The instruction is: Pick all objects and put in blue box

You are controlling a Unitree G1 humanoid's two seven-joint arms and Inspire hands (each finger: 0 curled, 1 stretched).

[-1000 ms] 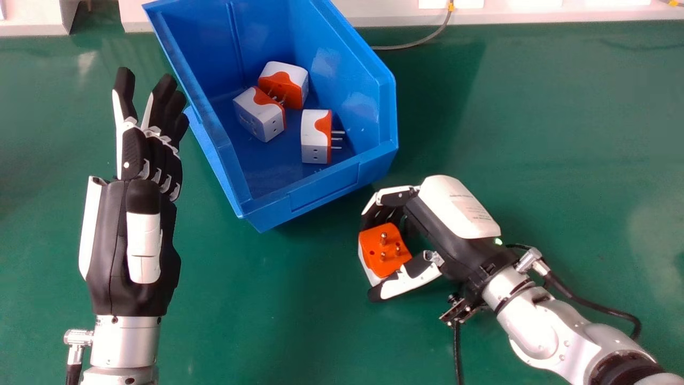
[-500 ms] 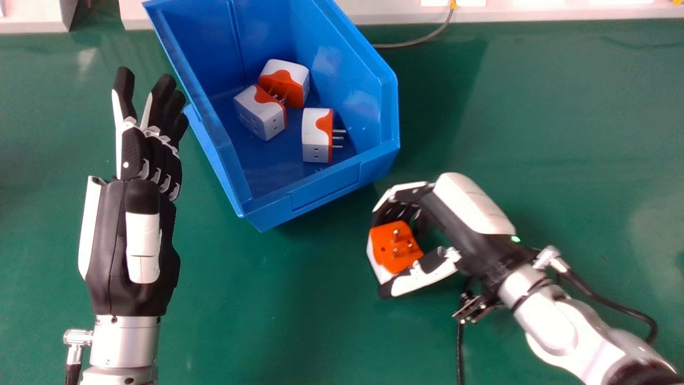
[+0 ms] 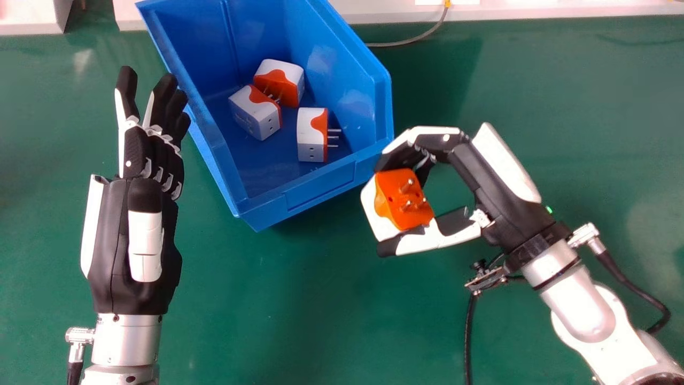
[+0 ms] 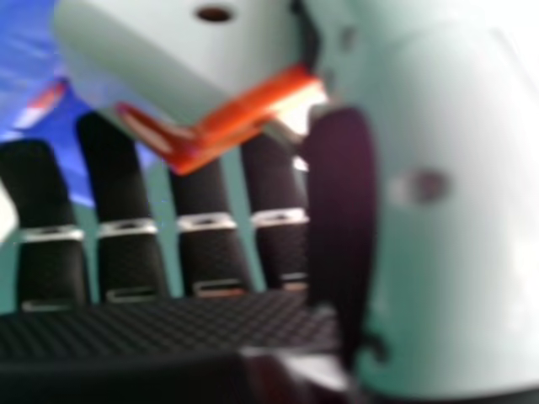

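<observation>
In the head view my right hand (image 3: 497, 187) is closed round a white and orange plug adapter (image 3: 404, 199), its metal pins facing up, held just right of the blue box's (image 3: 320, 184) near corner. The right hand view has the adapter (image 4: 177, 50) between the thumb and fingers of my right hand (image 4: 198, 244). Inside the box lie an adapter (image 3: 312, 135) with pins pointing right, a second one (image 3: 255, 112) and a third (image 3: 280, 82) close against it. My left hand (image 3: 136, 235) stays left of the box, fingers straight, holding nothing.
The box stands on a green table (image 3: 299, 299), its far end near a white ledge (image 3: 385, 12) along the back. A grey cable (image 3: 417, 40) runs from that ledge behind the box. A black cable hangs by the right wrist.
My right hand has moved up, carrying the adapter, which appears larger and nearer the camera. The left hand has kept its place.
</observation>
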